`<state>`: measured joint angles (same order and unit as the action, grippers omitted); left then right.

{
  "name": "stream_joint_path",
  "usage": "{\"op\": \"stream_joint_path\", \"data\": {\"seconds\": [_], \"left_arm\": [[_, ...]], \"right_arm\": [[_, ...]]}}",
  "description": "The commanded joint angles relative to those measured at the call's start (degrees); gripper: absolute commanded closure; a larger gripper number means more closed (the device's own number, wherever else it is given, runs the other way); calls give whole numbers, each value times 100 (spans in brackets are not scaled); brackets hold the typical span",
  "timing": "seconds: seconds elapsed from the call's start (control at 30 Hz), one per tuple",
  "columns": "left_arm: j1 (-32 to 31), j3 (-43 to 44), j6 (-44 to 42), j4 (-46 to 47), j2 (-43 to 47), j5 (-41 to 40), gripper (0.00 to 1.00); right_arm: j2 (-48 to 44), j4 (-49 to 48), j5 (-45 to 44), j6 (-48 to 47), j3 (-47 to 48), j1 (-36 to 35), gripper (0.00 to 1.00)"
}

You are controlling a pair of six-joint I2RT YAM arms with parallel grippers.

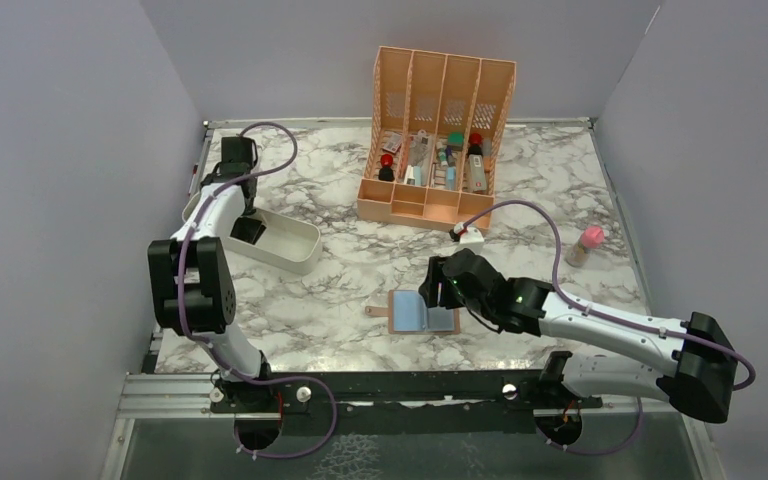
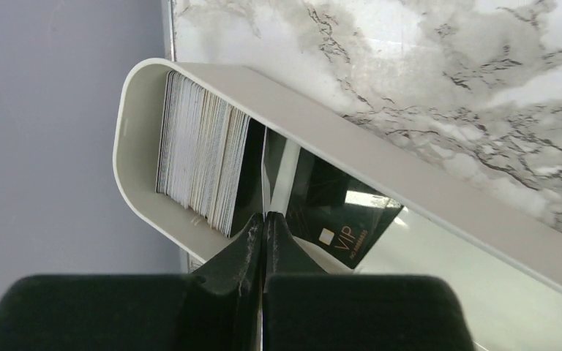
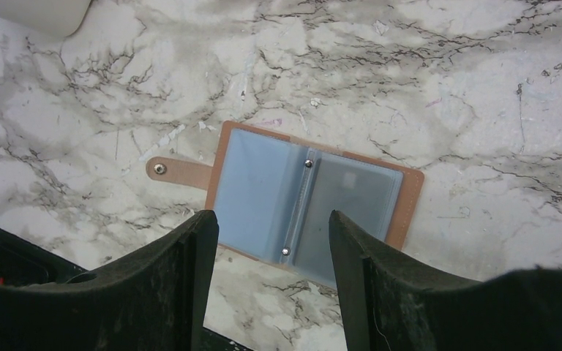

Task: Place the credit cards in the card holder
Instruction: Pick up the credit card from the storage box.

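The card holder (image 1: 423, 312) lies open on the marble, brown outside and light blue inside, with its snap tab to the left. In the right wrist view the card holder (image 3: 307, 194) shows a greyer right pocket. My right gripper (image 1: 438, 283) hovers over it, open and empty (image 3: 271, 216). My left gripper (image 1: 248, 230) is down in the white tray (image 1: 295, 245). Its fingers are shut (image 2: 265, 214) on a thin card (image 2: 265, 168) seen edge-on. A stack of upright credit cards (image 2: 197, 157) fills the tray's end (image 2: 139, 95). A black VIP card (image 2: 340, 219) leans in the tray.
A tall peach organizer (image 1: 438, 140) with small items stands at the back. A small white object (image 1: 471, 236) lies in front of it. A small pink-capped bottle (image 1: 587, 245) stands at the right. Grey walls enclose the table on three sides.
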<state>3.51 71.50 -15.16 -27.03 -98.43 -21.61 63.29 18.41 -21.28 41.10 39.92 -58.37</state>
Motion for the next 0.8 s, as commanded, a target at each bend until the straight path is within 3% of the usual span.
{"op": "stream_joint_path", "data": {"seconds": [0.0,0.17,0.4,0.5,0.77], "left_arm": [[-28,-17,537,-303,707,679,100],[-27,-17,1026,-388,1371,1278,100],[-26,-93,1992,-324,2225,3740,100],[-38,-399,2767,17,2564,4866,100],[-272,-1775,4636,1403,3542,6047,100]], "right_arm": [[40,-106,168,70,78,32,37],[0,-133,342,110,-17,34,37],[150,92,155,164,-94,44,38],[257,234,131,193,-71,94,38],[665,343,415,271,-259,504,43]]}}
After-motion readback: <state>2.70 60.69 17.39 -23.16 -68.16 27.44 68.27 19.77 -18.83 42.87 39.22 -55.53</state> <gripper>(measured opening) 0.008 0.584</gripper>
